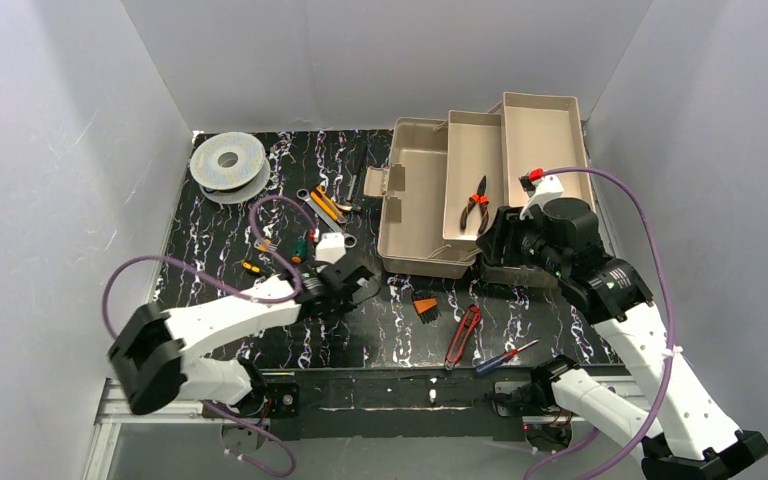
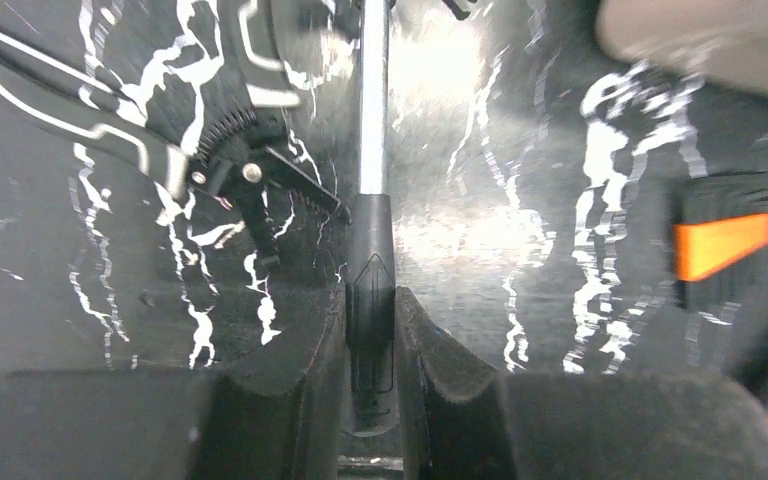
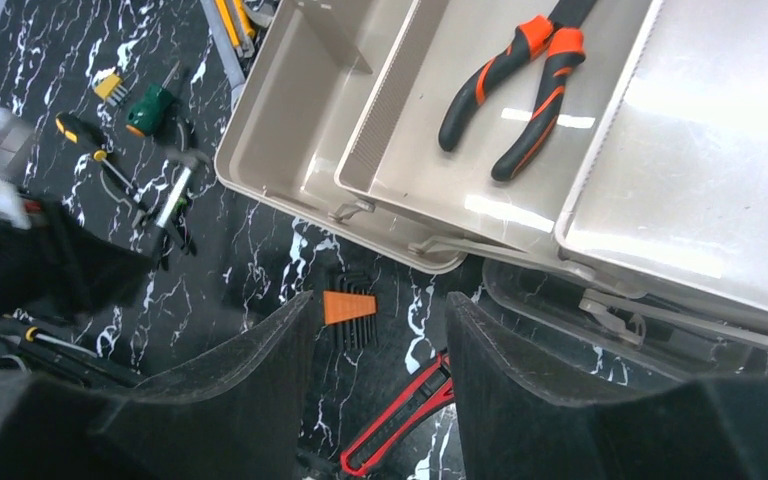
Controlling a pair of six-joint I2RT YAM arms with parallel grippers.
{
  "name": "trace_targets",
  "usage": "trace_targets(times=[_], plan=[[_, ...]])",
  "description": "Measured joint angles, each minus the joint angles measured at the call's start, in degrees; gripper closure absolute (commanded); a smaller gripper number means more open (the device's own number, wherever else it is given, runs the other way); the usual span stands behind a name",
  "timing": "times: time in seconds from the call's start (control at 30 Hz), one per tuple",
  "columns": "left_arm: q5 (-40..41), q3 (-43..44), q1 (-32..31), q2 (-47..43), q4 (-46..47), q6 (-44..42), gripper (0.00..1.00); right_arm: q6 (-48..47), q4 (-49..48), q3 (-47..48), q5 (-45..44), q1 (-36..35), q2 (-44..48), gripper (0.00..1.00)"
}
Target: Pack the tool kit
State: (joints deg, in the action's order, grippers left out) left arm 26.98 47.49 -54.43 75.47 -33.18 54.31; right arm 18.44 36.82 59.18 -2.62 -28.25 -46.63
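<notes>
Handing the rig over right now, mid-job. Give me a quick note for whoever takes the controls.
The left pincer is shut on a black-handled tool with a metal shaft, low over the mat. The right pincer is open and empty by the near edge of the tool kit, which stands open with trays folded out. Done: pliers in the middle tray. Left: the held tool, hex key set, red knife, screwdriver and more loose tools lie outside.

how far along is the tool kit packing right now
Early. Done: tool kit open, only the pliers in a tray. In hand: left hand shut on a black-handled tool; right hand open, empty. Left: red knife, hex keys, screwdriver and more lie on the table.
</notes>
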Motion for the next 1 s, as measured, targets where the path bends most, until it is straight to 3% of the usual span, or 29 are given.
trace_targets(times=[0.17,0.37,0.67,0.8,0.9,1.0], plan=[[2.96,4.46,1.07,-11.64,-2.82,-5.34,1.0,1.3,1.29,0.02,2.09,0.0,-0.85,0.36],[0.41,13.03,5.05,-12.22,-0.02,-14.38,1.0,2.72,3.11,-0.9,4.96,0.0,0.17,0.35],[-10.16,24.93,9.49,3.1,8.75,-21.14,1.0,5.38,8.7,-1.52,4.82,-0.97,0.13,0.36],[-14.57,28.16,9.71,11.07,12.44,-22.07,1.0,8.57,10.97,-4.14,2.4,-5.02,0.21,0.36],[-16.96,30.06,10.06,16.16,13.88,-22.46,1.0,11.62,11.85,-7.25,0.54,-8.41,0.21,0.43],[-18.54,32.66,10.66,21.65,14.9,-22.84,1.0,16.33,12.92,-9.91,-2.29,-11.67,-0.11,0.4]])
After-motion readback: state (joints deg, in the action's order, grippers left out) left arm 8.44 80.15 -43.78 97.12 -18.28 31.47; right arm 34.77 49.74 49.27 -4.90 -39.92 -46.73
